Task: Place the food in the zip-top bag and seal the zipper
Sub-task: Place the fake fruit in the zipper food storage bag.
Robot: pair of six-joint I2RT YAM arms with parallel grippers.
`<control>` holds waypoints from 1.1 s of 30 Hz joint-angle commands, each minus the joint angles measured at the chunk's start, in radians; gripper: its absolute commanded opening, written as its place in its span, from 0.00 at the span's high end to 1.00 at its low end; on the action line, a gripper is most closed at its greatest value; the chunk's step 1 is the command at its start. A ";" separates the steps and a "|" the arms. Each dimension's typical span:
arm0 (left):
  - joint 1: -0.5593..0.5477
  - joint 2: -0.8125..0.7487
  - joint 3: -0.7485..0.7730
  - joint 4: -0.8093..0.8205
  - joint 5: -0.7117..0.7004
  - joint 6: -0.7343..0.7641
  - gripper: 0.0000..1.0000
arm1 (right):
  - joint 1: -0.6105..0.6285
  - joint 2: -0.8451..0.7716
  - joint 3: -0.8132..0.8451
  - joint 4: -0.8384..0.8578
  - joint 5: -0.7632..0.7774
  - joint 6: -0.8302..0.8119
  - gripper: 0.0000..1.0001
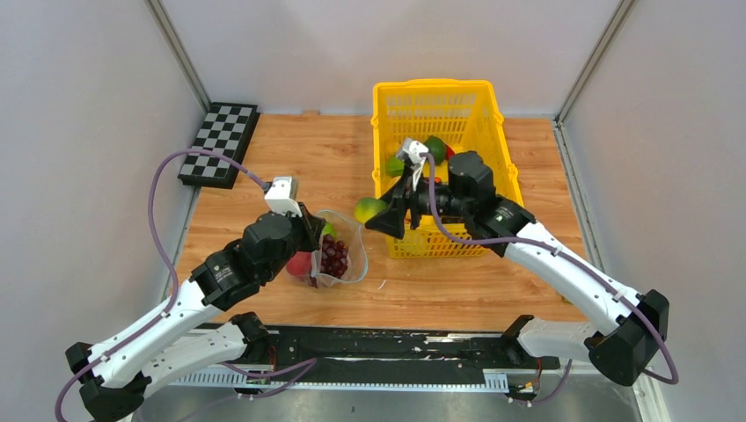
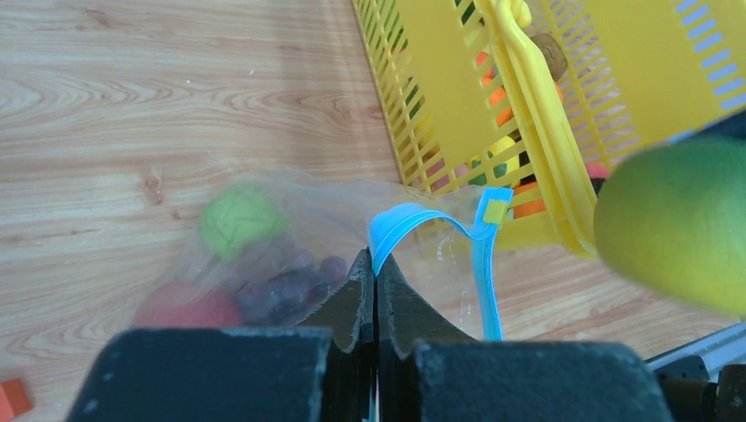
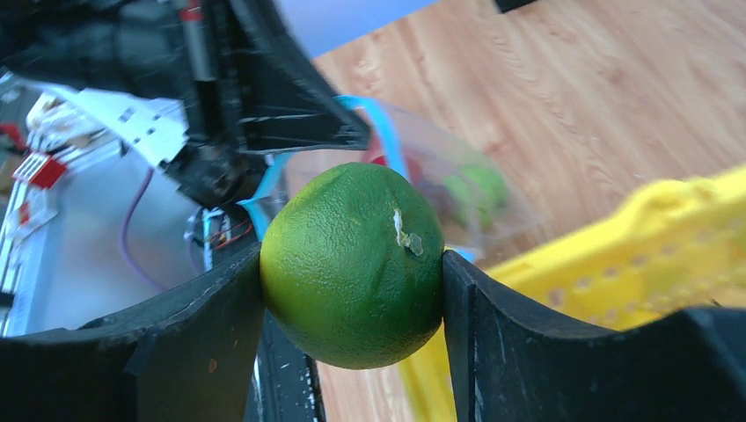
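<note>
Table [image 1: 264, 158] of pale wood carries a yellow basket [image 1: 437, 97] far right. Left of it stands the zip-top bag [image 1: 350, 268], grapes [image 1: 334, 257] inside. The right gripper [image 3: 352, 264] clamps a green citrus [image 1: 368, 209] just right of the bag's mouth. The left gripper [image 2: 376, 272], pressed together, pinches the zipper [image 2: 413, 220].

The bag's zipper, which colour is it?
Blue zipper, clearest in the left wrist view.
</note>
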 commanded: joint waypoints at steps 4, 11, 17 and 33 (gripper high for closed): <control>0.005 0.002 0.026 0.058 0.004 -0.018 1.00 | 0.160 0.040 0.023 0.026 -0.009 -0.095 0.55; 0.005 -0.014 0.014 0.062 -0.005 -0.023 1.00 | 0.249 0.132 0.077 -0.063 0.087 -0.202 0.53; 0.005 -0.021 0.017 0.049 -0.010 -0.015 1.00 | 0.311 0.228 0.156 -0.135 0.277 -0.276 0.53; 0.005 -0.057 0.014 0.015 -0.059 -0.028 1.00 | 0.397 0.318 0.169 -0.002 0.542 -0.255 0.47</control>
